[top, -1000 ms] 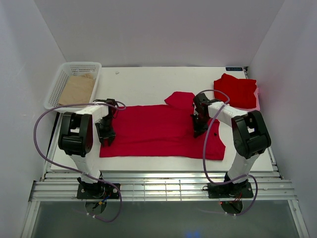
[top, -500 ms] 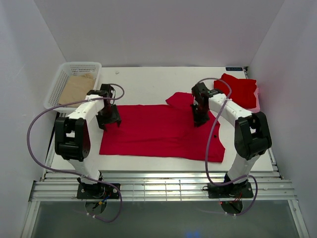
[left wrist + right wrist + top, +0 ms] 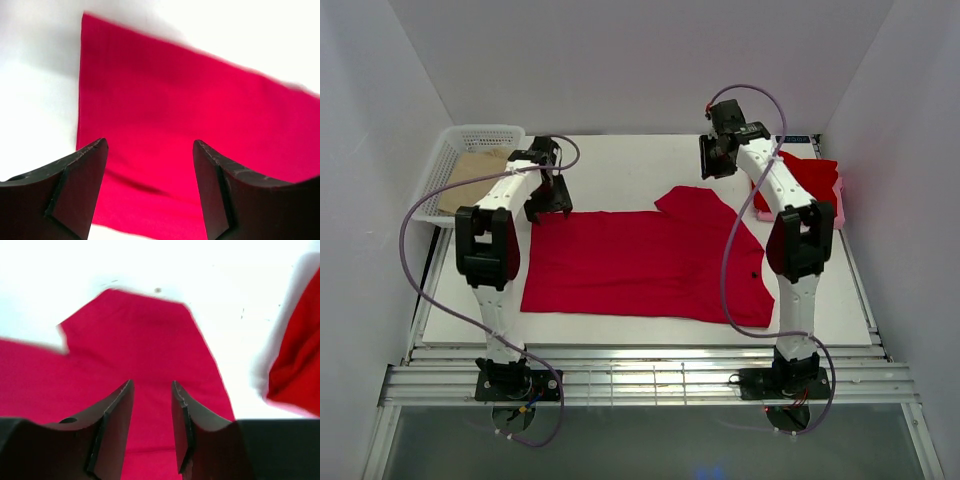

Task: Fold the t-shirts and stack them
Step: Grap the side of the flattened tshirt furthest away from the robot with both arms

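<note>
White table (image 3: 620, 165) holds red t-shirt (image 3: 640, 265), partly folded.

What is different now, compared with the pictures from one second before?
The left end effector and the right end effector let go of the partly folded shirt, opened and drew back to the far side. The shirt, the folded stack and the basket stayed in place.

The white table (image 3: 620, 160) holds a partly folded t-shirt (image 3: 640, 265) and a basket (image 3: 432, 188).
</note>
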You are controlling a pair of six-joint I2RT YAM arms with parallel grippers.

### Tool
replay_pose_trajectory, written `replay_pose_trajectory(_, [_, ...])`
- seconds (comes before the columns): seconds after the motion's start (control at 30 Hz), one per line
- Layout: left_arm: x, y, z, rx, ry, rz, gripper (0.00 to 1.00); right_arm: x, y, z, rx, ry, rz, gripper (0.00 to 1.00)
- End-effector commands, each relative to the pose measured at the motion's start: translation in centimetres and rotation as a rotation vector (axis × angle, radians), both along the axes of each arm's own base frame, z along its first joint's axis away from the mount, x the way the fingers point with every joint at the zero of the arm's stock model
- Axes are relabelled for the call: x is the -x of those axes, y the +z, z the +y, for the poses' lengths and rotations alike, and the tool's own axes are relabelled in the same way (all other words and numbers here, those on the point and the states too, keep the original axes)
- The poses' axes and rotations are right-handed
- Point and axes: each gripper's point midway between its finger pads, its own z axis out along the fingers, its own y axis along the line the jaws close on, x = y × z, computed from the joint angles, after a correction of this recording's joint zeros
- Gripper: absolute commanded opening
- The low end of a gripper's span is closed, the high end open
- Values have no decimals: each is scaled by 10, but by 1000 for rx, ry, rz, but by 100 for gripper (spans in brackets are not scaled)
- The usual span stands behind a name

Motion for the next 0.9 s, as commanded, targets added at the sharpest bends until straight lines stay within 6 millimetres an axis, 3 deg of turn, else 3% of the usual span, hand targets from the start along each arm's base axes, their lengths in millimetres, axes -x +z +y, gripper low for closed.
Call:
replay_pose_trajectory(0.0, [-27,8,18,-101,13,-41,79,-32,-32,-15,-4,-7,33,43])
replay_pose_trajectory(0.03, [-33,8,19,-107,18,-51,80,-48,-27,-19,-30,-18,-4,43])
replay_pose_trajectory(0.07, [-39,3,20,-118,20,-48,81,-55,-40,-18,-55,-10,12,45])
replay_pose_trajectory(0.23, [-68,19,25,-149,45,-126,83,-81,-54,-21,-177,4,-21,51])
replay_pose_trajectory(0.47, [-75,16,38,-207,62,-125,83,-86,-83,-25,-226,40,14,55])
replay_pose_trajectory(0.67, [-59,-9,44,-226,86,-38,83,-79,-109,-20,-244,58,73,56])
replay_pose_trajectory(0.87, [-61,-21,47,-192,94,-32,83,-81,-116,-18,-253,71,74,56])
